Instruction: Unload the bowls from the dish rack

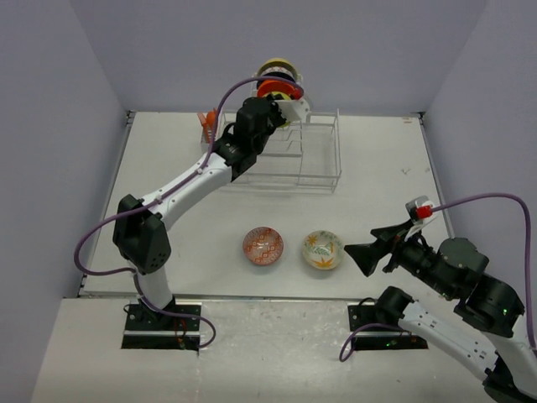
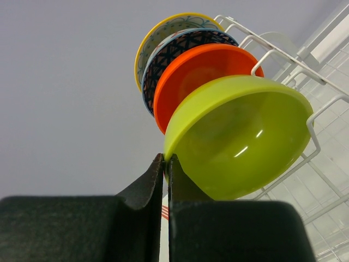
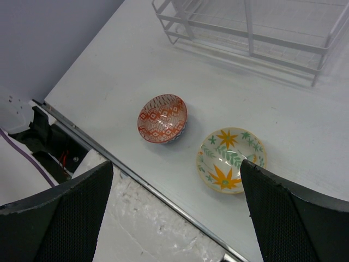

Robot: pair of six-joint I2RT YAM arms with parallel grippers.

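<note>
Overhead view covers the table (image 1: 377, 201); right wrist shares its near edge.

We count six bowls (image 1: 263, 244): four stacked at the left pincer (image 2: 165, 159)'s tips, two ahead of the right pincer (image 3: 175, 169); one rack (image 1: 338, 155).

Left arm reaches far forward, left end effector (image 2: 166, 164) pinching the lime green bowl (image 2: 240, 142) by its rim — right end effector (image 3: 173, 169) hovers, spread wide.
</note>
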